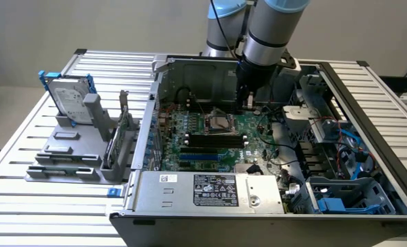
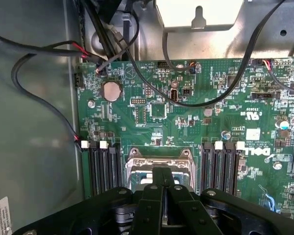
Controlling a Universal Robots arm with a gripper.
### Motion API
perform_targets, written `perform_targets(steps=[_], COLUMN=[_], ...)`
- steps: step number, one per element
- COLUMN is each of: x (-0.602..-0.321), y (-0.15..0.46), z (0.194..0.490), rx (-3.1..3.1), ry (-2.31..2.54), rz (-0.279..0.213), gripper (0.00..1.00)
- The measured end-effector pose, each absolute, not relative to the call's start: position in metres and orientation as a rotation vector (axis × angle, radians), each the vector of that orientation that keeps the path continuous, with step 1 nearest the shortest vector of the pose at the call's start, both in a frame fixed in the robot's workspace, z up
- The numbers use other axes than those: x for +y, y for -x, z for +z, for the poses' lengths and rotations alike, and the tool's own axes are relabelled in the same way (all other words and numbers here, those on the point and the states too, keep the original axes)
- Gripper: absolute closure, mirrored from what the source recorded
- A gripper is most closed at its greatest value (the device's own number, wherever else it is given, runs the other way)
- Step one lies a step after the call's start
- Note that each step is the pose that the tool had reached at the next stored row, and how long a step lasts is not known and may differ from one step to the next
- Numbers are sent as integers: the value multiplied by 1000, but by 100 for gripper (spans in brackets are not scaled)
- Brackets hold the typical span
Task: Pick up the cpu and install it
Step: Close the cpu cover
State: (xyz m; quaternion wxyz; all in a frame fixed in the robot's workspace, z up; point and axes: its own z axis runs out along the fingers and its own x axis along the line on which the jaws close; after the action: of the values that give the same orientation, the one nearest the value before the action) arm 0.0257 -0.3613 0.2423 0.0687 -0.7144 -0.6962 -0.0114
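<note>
My gripper [image 1: 248, 107] hangs inside the open computer case, just above the green motherboard [image 1: 255, 131] and a little to the exterior view's right of the metal-framed socket [image 1: 219, 122]. In the wrist view the black fingers [image 2: 152, 205] are pressed together with nothing between them, their tips in front of the socket [image 2: 137, 164]. A pale silver square shows inside the socket frame; I cannot tell whether it is the cpu.
A grey holder [image 1: 66, 164] on the slatted table at the exterior view's left carries a silver hard drive with a blue frame [image 1: 71, 100] and upright cards [image 1: 121, 136]. The power supply [image 1: 207, 193] lies at the case front. Loose black cables [image 2: 206, 100] cross the motherboard.
</note>
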Motion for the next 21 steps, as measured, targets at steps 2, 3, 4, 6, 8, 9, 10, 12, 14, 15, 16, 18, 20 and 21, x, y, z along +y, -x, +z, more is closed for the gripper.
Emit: perform_targets(steps=[2, 3, 4, 6, 8, 9, 10, 12, 14, 15, 16, 18, 20, 21], x=[-361, -361, -361, -361, -361, -361, -361, -361, -361, -361, -361, -361, -361, -361], y=[-25, -25, -23, -20, -17, -15, -13, -10, -7, -6, -4, 0, 5, 7], z=[242, 242, 242, 241, 241, 240, 239, 238, 237, 236, 235, 234, 233, 232], rx=[-2100, -2104, -2105, -2103, -2100, -2099, -2098, -2098, -2099, -2100, -2101, -2101, -2099, -2097], ry=[2147, 2142, 2139, 2134, 2129, 2126, 2124, 2119, 2113, 2111, 2108, 2104, 2100, 2099], rz=[-31, -28, -26, -18, -8, -4, -1, 5, 10, 12, 14, 19, 25, 28], gripper=[89, 89, 89, 89, 89, 89, 89, 89, 89, 89, 89, 89, 89, 89])
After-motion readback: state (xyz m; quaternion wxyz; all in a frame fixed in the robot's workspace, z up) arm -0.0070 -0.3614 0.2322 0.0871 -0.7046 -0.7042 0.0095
